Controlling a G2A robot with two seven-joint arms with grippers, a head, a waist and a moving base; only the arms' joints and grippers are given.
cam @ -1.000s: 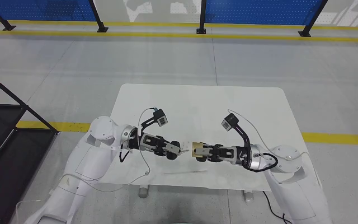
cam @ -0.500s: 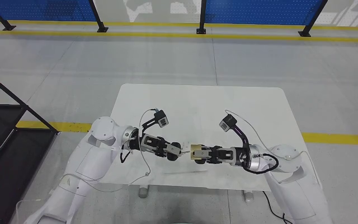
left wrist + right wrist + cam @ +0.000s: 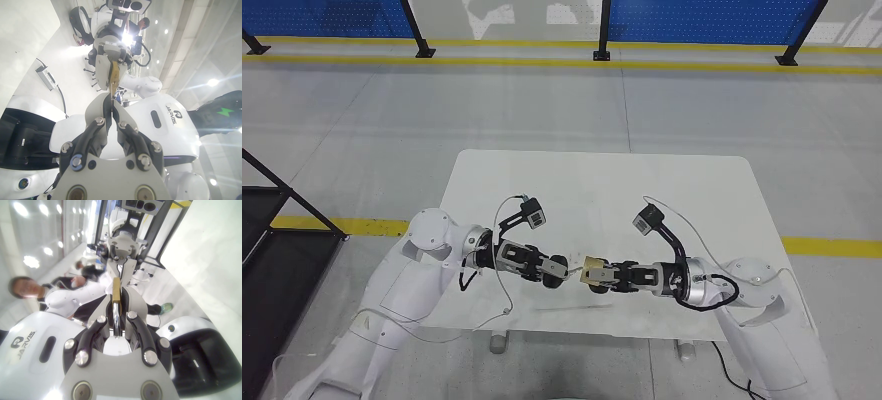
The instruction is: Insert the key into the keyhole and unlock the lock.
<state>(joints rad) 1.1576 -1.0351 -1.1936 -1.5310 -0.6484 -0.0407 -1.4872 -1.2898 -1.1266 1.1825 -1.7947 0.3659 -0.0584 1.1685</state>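
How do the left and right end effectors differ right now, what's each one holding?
The left end effector is shut on a thin key; the right end effector is shut on a brass padlock. The left pinches its key at the very tip; the right holds the padlock deeper, shackle toward its wrist. Both are shut, above the table, pointing at each other.

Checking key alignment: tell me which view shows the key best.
Left wrist view: the key runs from the left gripper to the lock. Top view shows a sliver; in the right wrist view the lock hides it.
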